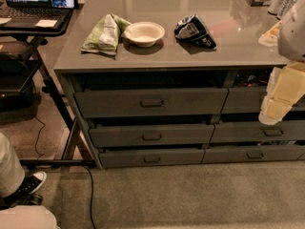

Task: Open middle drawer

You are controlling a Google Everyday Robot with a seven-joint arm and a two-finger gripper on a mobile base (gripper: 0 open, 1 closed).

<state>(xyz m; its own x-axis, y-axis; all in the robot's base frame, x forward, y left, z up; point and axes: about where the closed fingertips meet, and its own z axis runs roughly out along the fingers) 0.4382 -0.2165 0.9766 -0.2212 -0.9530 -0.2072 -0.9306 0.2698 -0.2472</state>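
The hand [281,97] hung at the frame's right edge; I cannot tell its spread. The middle drawer [124,136] lay lower left of it, long axis horizontal.

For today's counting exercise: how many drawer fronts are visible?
6. Left stack: top drawer, middle drawer, bottom drawer. Right stack: upper right drawer, centre right drawer, lower right drawer, partly behind the gripper at the right edge; more may be cut off.
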